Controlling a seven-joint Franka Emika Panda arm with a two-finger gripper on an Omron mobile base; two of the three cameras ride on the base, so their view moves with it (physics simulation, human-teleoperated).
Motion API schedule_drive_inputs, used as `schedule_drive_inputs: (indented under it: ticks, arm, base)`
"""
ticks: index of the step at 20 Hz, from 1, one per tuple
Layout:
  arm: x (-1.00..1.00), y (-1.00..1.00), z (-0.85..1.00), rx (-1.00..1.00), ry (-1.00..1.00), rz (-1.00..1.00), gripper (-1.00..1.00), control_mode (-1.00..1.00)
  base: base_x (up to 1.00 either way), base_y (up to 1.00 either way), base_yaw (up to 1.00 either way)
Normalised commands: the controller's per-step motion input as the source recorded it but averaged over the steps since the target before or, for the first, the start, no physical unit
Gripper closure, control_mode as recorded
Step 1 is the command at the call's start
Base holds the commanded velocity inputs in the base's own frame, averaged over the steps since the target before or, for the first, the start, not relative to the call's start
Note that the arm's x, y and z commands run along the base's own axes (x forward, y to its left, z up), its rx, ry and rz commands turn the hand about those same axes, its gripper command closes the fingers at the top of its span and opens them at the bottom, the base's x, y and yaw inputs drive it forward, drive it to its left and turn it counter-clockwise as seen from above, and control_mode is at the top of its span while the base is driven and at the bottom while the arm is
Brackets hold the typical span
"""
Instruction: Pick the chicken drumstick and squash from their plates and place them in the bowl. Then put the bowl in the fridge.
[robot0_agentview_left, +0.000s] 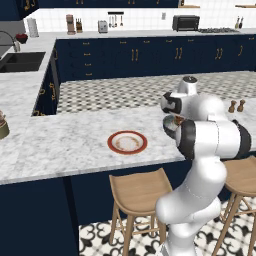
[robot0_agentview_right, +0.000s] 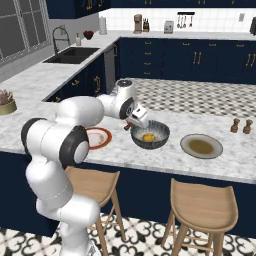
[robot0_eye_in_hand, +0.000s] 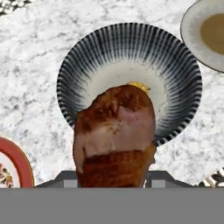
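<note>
Reddish-brown chicken drumstick (robot0_eye_in_hand: 116, 135) in gripper (robot0_agentview_right: 134, 121), above bowl (robot0_eye_in_hand: 175, 74).

Looked over all three views and honestly there's no readable text anywhere: no labels, brand names, numbers or signs on anything. Whatever might be printed on the small stuff along the back counter is too tiny and blurry to make out.
</note>
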Motion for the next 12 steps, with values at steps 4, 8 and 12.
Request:
schedule_drive_inputs:
  ticks: [4,8,12]
  arm:
    - [0.33,-0.3,-0.37,0.0,0.23,-0.01,1.0,-1.0]
    - [0.25,-0.44,-0.1,0.06,0.12,0.0,1.0,-1.0]
    - [0.27,-0.3,-0.25,0.08,0.06,0.0,1.0,-1.0]
  base:
    - [0.0,0.0,0.0]
    - [0.0,0.0,0.0]
    - [0.0,0.0,0.0]
